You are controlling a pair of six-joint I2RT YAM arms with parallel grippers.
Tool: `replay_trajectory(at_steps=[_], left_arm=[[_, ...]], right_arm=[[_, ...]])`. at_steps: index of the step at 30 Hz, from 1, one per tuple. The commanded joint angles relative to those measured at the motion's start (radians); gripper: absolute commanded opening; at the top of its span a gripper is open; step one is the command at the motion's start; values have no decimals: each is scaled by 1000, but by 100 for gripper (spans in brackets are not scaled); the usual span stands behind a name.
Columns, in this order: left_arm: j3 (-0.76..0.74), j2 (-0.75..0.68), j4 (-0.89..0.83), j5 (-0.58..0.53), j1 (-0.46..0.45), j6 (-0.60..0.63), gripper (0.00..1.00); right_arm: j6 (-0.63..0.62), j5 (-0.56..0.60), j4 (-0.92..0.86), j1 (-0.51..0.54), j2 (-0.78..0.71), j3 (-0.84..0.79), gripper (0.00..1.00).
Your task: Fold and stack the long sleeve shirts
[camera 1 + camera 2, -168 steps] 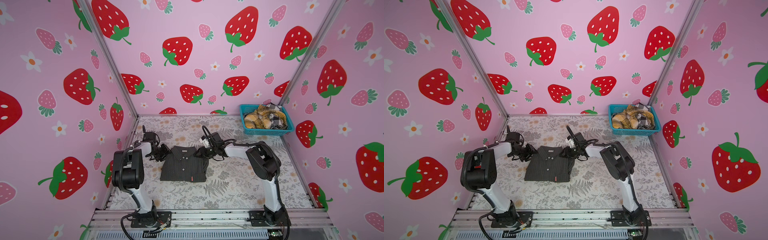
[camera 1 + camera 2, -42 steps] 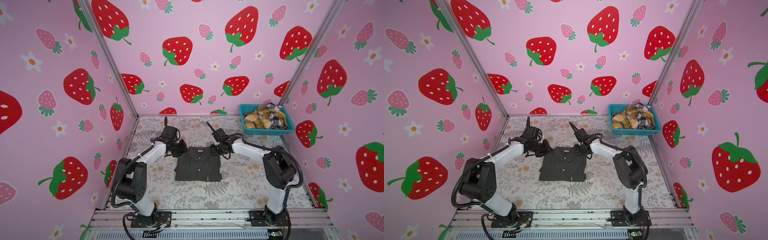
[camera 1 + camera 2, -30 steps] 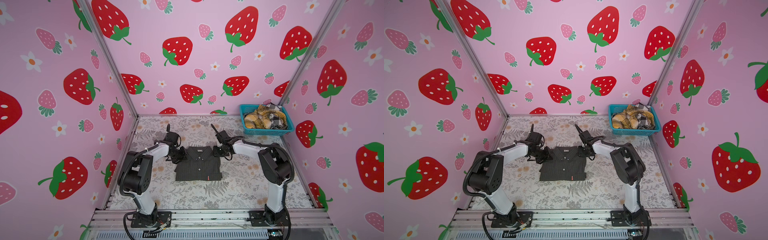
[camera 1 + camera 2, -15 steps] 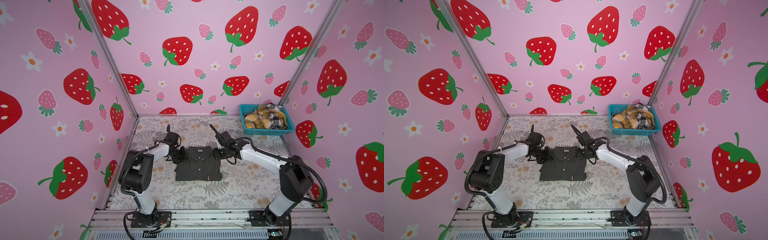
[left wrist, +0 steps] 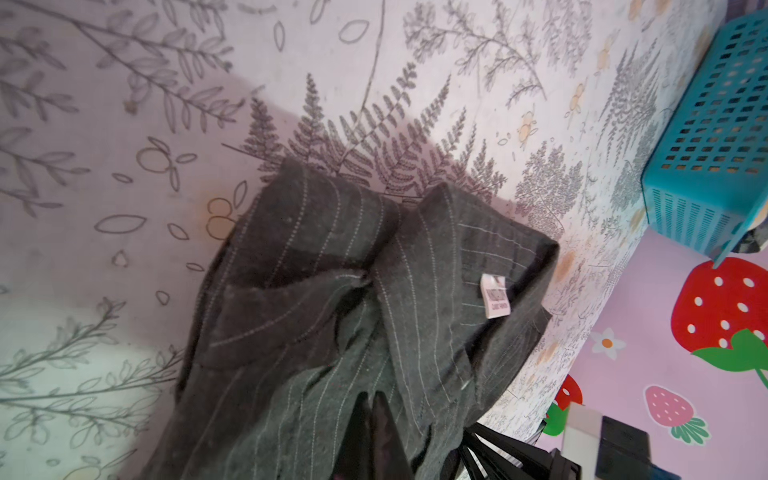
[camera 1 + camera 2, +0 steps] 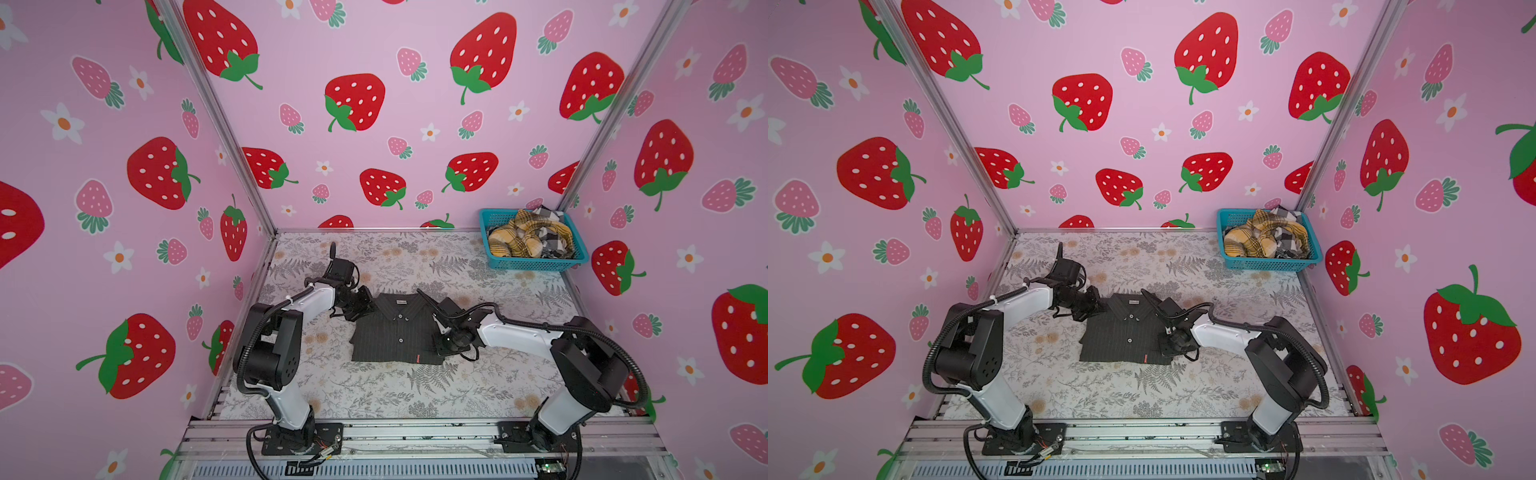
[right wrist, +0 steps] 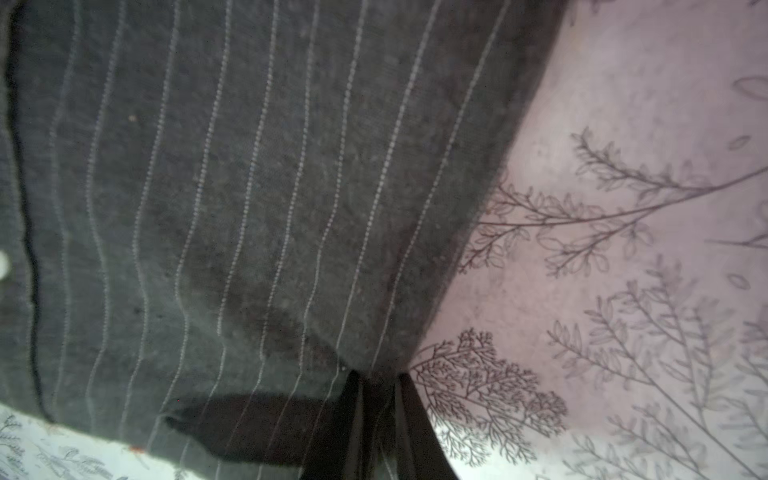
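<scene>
The left gripper is pinched shut on the shoulder of the charcoal shirt, folded on the worktop; the right gripper narrowly nips its side edge. Both should probably let go and lift away, so the folds hold.

No word can be read anywhere; the only printed piece is a small pale neck label sewn inside the collar of the charcoal pinstriped shirt — the left wrist view shows lines of dark print on it, too blurred to make out. In both top views a tiny red tab sits on the shirt's hem edge, toward its right-hand corner — no lettering shows on it.
</scene>
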Motion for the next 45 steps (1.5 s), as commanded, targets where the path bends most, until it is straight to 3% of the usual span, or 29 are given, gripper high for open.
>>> replay_trajectory(at_steps=[1, 9, 14, 22, 27, 33, 37, 40, 42, 45], left_arm=[[-39, 28, 32, 39, 5, -17, 7], [19, -38, 15, 63, 11, -28, 10], [61, -101, -45, 54, 17, 1, 13], [-60, -166, -71, 53, 16, 20, 13], [-153, -147, -39, 73, 16, 16, 13], [-99, -110, -43, 122, 16, 10, 12], [86, -238, -139, 101, 19, 62, 17], [206, -384, -204, -26, 22, 155, 24], [201, -493, -176, -105, 28, 212, 28], [122, -633, -151, -182, 71, 253, 43]], right_arm=[[12, 26, -98, 6, 1, -26, 16], [-31, -4, -160, 43, -131, 122, 19], [4, -63, -71, 89, -127, 74, 19], [51, -66, 26, 92, -41, -24, 17], [53, -31, -10, 83, -18, -34, 16], [20, -31, -62, 39, -114, 56, 18], [-32, -29, -139, -57, -167, 213, 21], [-61, -57, -169, -138, -167, 302, 23], [-69, -92, -161, -175, -158, 324, 23], [-67, -128, -125, -191, -136, 331, 23]])
